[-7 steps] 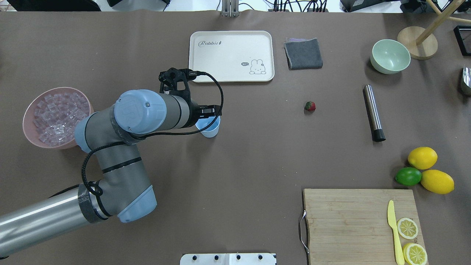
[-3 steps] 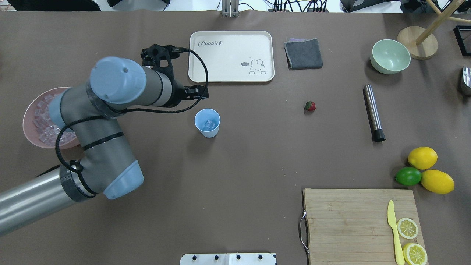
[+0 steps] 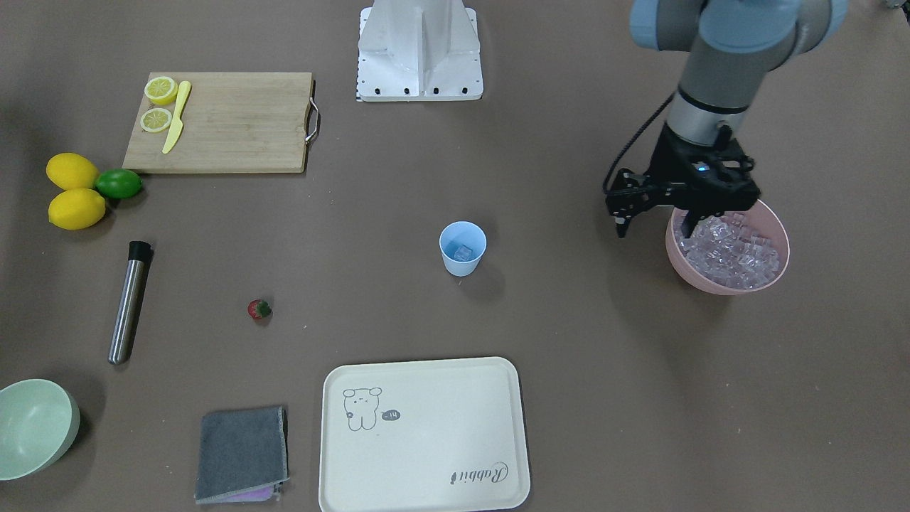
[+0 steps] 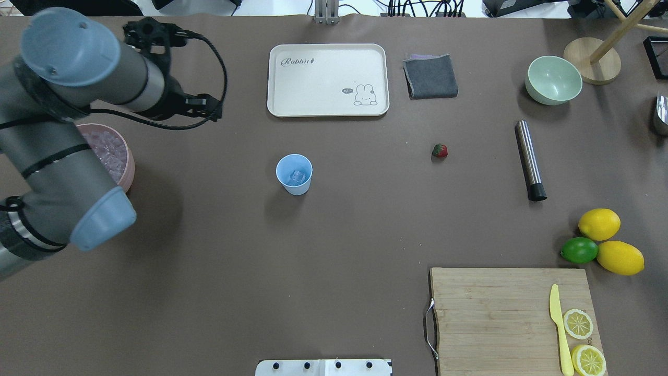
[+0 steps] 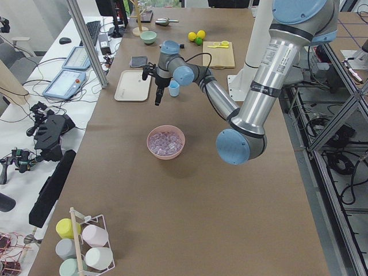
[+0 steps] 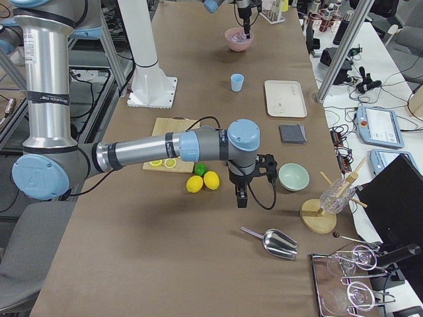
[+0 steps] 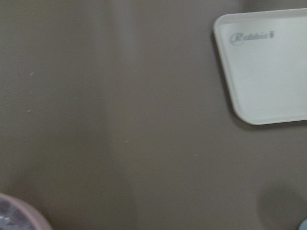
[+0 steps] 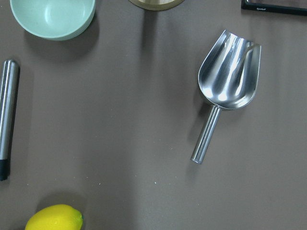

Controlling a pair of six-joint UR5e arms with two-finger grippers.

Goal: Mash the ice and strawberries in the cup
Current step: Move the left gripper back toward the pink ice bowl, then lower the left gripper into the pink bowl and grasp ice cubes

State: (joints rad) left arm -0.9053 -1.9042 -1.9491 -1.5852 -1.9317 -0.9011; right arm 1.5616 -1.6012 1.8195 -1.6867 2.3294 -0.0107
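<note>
You are looking at one light-blue cup (image 4: 294, 175) standing upright near the middle of the worktop (image 4: 313, 261), with one clear ice cube (image 4: 297, 177) showing inside it. Reading the overhead view as a clock centred on that cup, the one strawberry (image 4: 440, 150) is lying at 3 o'clock, well apart, and one steel rod (image 4: 529, 159) is lying farther out the same way. One pink bowl (image 3: 711, 284) is sitting at 9 o'clock holding a heap of ice (image 3: 732, 249) too many to count; from overhead the left arm is covering most of it. The left arm's fingers (image 3: 688, 229) are hanging over the bowl's rim, and they are spread wide. One cream tray (image 4: 323, 83) is lying at 12 o'clock, one grey cloth (image 4: 430, 76) at 2, and one pale-green bowl (image 4: 553, 80) beyond it. At 4 o'clock two whole lemons (image 4: 599, 223) are crowding one lime (image 4: 579, 250). One cutting board (image 4: 496, 313) at 4 to 5 o'clock is carrying two lemon slices (image 4: 577, 323) and one yellow knife (image 4: 558, 329). The right arm's fingers (image 6: 239, 200) are hanging near the lemons, their state not readable; one metal scoop (image 8: 228, 79) is lying under its wrist camera.
</note>
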